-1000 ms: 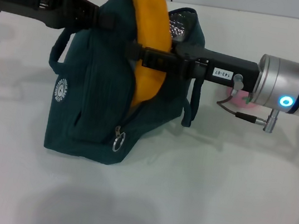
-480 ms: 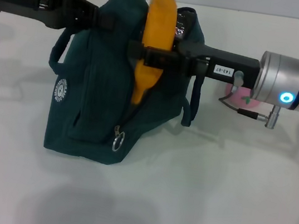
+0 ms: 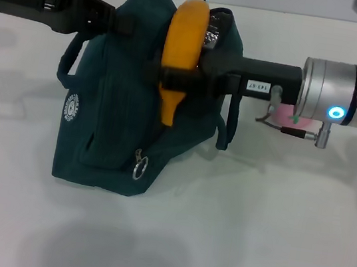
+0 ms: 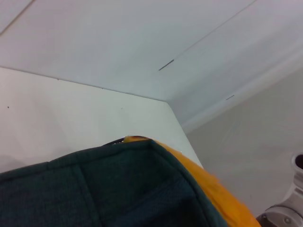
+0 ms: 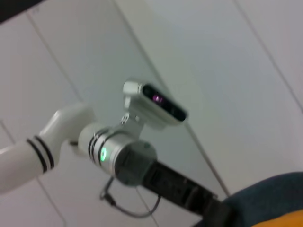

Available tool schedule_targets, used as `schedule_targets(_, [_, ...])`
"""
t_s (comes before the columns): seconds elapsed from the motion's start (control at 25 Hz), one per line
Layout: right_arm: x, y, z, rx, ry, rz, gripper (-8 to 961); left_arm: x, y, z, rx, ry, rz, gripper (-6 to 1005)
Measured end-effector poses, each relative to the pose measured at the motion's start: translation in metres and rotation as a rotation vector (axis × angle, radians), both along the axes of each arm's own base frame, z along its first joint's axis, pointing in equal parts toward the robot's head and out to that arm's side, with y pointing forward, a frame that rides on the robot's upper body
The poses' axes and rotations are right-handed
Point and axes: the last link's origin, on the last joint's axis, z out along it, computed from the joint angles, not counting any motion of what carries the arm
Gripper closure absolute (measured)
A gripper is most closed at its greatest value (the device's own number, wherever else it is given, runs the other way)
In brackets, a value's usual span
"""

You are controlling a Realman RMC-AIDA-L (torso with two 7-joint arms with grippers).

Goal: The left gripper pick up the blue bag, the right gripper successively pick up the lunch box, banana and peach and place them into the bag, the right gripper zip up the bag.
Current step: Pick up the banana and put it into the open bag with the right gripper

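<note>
Right gripper is open, and the banana stands upright in the blue bag. Left gripper grasps the bag's rim.

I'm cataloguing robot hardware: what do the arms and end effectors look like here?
Both end effectors, left and right, are black and boxy. The right one carries a small white label, then a silver wrist ring with a glowing blue light, a thin cable and a white arm with black bands.
</note>
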Motion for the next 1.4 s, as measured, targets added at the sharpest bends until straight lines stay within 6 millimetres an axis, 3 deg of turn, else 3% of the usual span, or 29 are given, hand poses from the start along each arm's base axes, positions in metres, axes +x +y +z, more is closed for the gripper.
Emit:
schedule_targets(0.4, [-0.006,-0.005,0.002,0.047,-0.152,0.112,94,-0.003,-0.001,0.002,0.002,0.003,0.009,930])
schedule_targets(0.8, [-0.013,-0.012,0.03,-0.004,-0.097,0.138,93,-0.002,0.0,0.002,0.008,-0.001,0.011,929])
schedule_targets(1.16, [-0.018,-0.019,0.039,-0.048,-0.056,0.167,93,-0.002,0.001,0.002,0.012,-0.002,0.011,928])
schedule_targets(1.4, [-0.014,-0.017,0.064,0.01,0.007,0.178,94,-0.002,0.001,0.002,0.013,-0.004,0.011,928])
